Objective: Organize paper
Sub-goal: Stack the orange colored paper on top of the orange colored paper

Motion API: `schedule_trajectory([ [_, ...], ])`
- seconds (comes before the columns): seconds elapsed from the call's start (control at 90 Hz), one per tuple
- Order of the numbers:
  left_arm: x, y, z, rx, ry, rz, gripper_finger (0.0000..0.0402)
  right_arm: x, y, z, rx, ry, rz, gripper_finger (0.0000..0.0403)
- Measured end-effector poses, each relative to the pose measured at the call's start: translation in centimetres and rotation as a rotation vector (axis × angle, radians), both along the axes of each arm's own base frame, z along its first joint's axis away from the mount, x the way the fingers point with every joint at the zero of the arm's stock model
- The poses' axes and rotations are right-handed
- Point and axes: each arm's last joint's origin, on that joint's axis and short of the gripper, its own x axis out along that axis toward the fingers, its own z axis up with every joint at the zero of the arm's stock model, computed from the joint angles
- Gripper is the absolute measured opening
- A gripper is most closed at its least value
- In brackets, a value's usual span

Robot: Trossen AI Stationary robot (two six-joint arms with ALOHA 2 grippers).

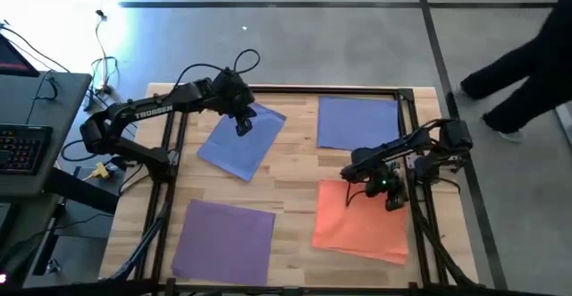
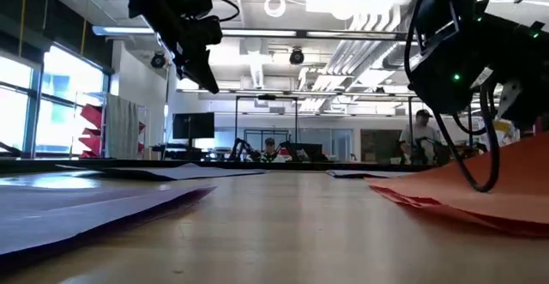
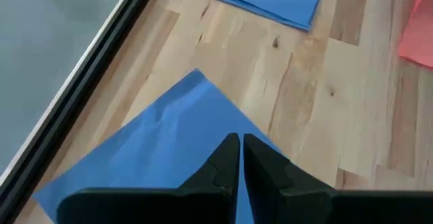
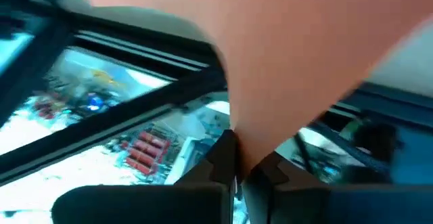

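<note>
R gripper (image 4: 235, 158) fingers pinched on orange sheet (image 1: 362, 217) edge, rest on tabletop (image 1: 295, 166); risk: thin paper tears/slips if yanked. L gripper (image 3: 241, 158) fingers closed, empty, above blue sheet (image 1: 239, 139).

You can't read the room past the orange paper (image 4: 284, 55) in the right wrist view; it's all blur, just dark bars and coloured smears. The right gripper (image 1: 391, 199) covers the orange sheet's upper right corner in the high view. The purple paper (image 1: 223, 242) lies just above the high view's bottom edge. The person (image 1: 523, 63) at top right is cut by the frame. In the low view, people (image 2: 420, 138) in the background are small but visible.
</note>
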Motion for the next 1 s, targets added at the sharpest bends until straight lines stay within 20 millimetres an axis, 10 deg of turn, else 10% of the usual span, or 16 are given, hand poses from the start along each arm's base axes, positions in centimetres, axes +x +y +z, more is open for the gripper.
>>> schedule_trajectory([
  [0.478,0.00,0.00,0.00,0.000,0.000,0.000,0.0000,-0.15,0.78,0.01,-0.016,0.004,0.047,0.0011],
  [1.0,0.00,0.00,0.00,0.000,0.000,0.001,0.0000,0.53,0.64,0.67,-0.088,-0.002,0.073,0.0222],
])
